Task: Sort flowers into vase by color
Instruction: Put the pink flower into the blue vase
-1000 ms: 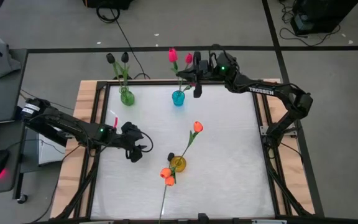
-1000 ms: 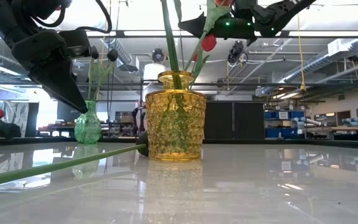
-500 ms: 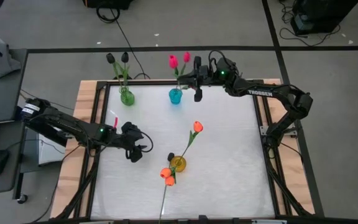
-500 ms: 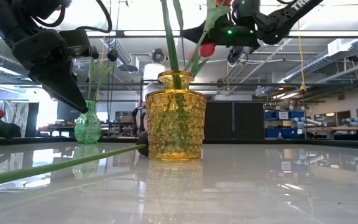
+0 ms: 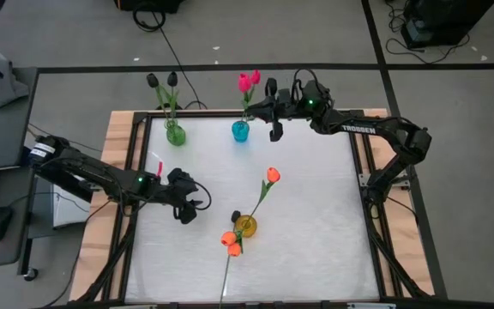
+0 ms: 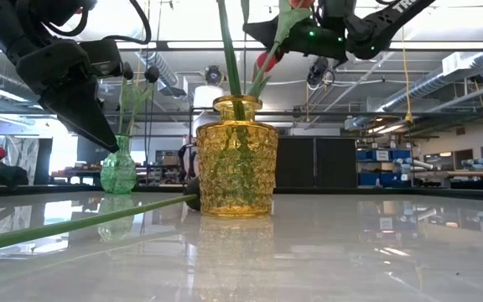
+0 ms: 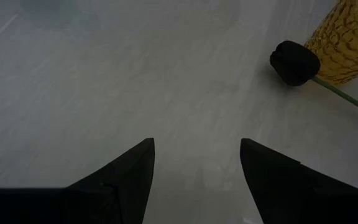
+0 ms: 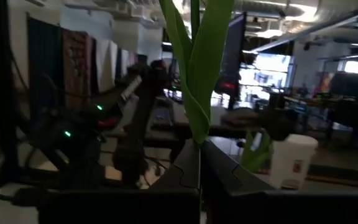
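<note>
The right gripper (image 5: pixel 271 110), at the upper middle of the high view, has its fingers (image 8: pixel 188 163) pressed together on the green stem and leaves of a pink flower (image 5: pixel 249 81), holding it over the blue vase (image 5: pixel 240 130) at the back edge of the counter (image 5: pixel 316 215). The stem rises straight up between the fingers in the right wrist view.

The left gripper (image 5: pixel 185 209), left of centre, hovers over the bare counter with its fingers (image 7: pixel 129 174) spread and nothing between them. Just ahead of it a black flower (image 7: pixel 294 62) lies on the counter, touching or nearly touching the yellow vase (image 5: pixel 245 226).

The yellow vase stands low in the middle of the high view with orange flowers (image 5: pixel 231 242); one bud (image 5: pixel 272 175) leans toward the upper right. A long green stem (image 6: pixel 82 222) lies flat on the counter in front.

The green vase (image 5: pixel 175 134), upper left, holds two black flowers (image 5: pixel 162 81).
</note>
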{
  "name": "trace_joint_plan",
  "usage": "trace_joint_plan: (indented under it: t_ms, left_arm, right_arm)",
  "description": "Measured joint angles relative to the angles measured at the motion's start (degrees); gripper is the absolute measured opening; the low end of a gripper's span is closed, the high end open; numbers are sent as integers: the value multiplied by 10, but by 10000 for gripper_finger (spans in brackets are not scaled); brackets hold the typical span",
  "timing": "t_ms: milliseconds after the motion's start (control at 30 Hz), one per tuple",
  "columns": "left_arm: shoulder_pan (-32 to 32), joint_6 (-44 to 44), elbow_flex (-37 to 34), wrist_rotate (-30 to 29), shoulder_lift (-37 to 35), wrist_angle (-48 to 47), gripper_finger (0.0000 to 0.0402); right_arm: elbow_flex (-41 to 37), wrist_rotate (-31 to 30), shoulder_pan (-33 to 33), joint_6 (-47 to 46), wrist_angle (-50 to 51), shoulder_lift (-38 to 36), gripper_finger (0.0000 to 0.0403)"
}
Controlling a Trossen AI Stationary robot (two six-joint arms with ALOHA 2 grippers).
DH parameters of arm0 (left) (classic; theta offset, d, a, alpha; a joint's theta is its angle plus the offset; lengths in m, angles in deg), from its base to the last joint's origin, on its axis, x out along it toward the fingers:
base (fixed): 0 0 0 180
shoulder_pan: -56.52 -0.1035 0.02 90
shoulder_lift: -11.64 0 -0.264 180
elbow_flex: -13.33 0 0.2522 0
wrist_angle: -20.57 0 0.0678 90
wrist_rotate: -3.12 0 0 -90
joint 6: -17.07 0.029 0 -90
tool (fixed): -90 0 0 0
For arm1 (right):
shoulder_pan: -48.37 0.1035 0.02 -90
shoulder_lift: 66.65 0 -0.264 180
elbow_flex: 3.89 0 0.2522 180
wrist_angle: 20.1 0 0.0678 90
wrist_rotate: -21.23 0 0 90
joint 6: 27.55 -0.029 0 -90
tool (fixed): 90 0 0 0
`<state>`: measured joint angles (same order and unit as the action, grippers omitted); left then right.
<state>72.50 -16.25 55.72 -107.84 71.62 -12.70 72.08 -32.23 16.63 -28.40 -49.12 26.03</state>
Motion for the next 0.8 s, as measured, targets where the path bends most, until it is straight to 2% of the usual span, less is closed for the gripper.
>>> trace_joint_plan:
  t_ms: [200,400,800]
  left_arm:
    - [0,0,0,0,0,0,243]
    - [0,0,0,0,0,0,243]
    - [0,0,0,0,0,0,243]
  right_arm:
    - [31,31,-2,-24,-6,0,7]
    - [63,33,-18,-21,-7,0,7]
    - [64,35,-61,1,-4,0,7]
